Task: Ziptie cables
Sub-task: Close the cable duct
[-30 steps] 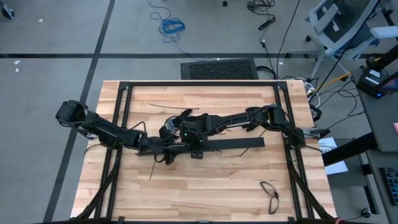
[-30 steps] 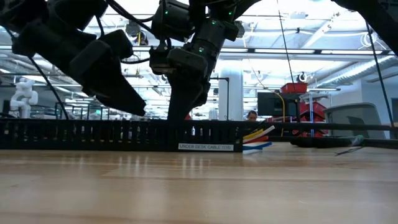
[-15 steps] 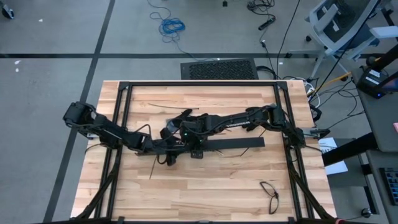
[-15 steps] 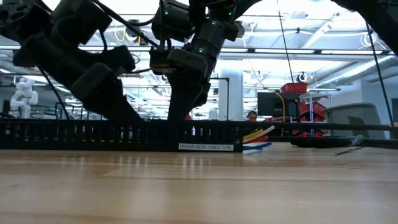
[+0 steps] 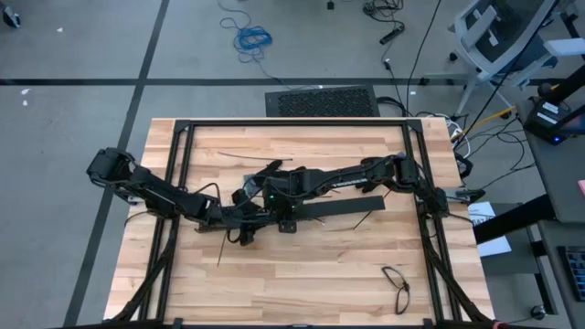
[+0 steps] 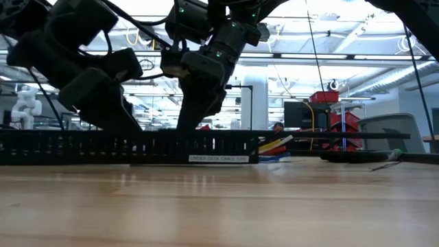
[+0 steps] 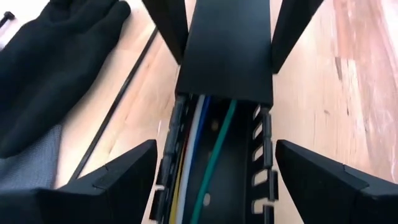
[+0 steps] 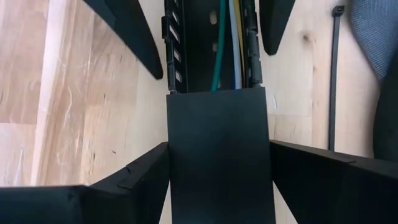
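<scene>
Two of my grippers straddle the slotted bar [image 5: 334, 209] mid-frame: left gripper, jaws spread, gripping nothing, and right gripper, jaws closed on its sides. Cables [image 7: 205, 155] lie inside (partly lidded). Closing unevenly could tip them out.

A long black slotted bar [image 7: 224, 56] runs between both pairs of fingers. A black zip tie [image 8: 334, 74] lies on the wooden table [image 5: 302, 274] just outside one finger, beside a dark glove [image 7: 50, 68].
</scene>
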`<state>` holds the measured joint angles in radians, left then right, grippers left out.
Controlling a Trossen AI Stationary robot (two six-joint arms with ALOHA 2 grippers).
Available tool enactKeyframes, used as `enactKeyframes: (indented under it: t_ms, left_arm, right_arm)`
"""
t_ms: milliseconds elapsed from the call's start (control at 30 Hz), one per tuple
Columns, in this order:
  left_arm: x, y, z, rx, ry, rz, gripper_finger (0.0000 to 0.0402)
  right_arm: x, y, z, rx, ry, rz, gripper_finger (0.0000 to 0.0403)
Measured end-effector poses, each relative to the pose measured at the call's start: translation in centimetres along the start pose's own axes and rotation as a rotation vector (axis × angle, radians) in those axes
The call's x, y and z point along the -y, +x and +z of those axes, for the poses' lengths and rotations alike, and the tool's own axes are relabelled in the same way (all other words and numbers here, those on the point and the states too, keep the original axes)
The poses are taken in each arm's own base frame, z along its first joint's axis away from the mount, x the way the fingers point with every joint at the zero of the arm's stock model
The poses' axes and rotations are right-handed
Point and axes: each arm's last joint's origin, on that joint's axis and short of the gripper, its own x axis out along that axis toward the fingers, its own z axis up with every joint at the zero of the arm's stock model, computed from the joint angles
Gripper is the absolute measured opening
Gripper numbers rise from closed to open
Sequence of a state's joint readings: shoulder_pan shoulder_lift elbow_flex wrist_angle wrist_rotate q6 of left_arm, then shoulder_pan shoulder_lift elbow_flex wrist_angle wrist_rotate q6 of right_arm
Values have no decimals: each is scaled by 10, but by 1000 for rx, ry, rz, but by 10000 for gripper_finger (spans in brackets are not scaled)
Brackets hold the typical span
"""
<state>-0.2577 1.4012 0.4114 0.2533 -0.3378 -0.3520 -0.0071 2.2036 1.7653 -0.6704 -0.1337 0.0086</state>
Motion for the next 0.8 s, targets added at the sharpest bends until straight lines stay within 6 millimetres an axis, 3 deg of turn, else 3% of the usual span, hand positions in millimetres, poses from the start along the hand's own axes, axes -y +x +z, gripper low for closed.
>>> enactKeyframes:
  t_ms: [233,800]
  left_arm:
    - [-3,-6,0,-22,36,16,321]
    - [-6,4,4,31,50,53,321]
  right_arm:
    - [0,0,0,-4,-1,1,249]
    - [1,0,0,-4,5,-5,249]
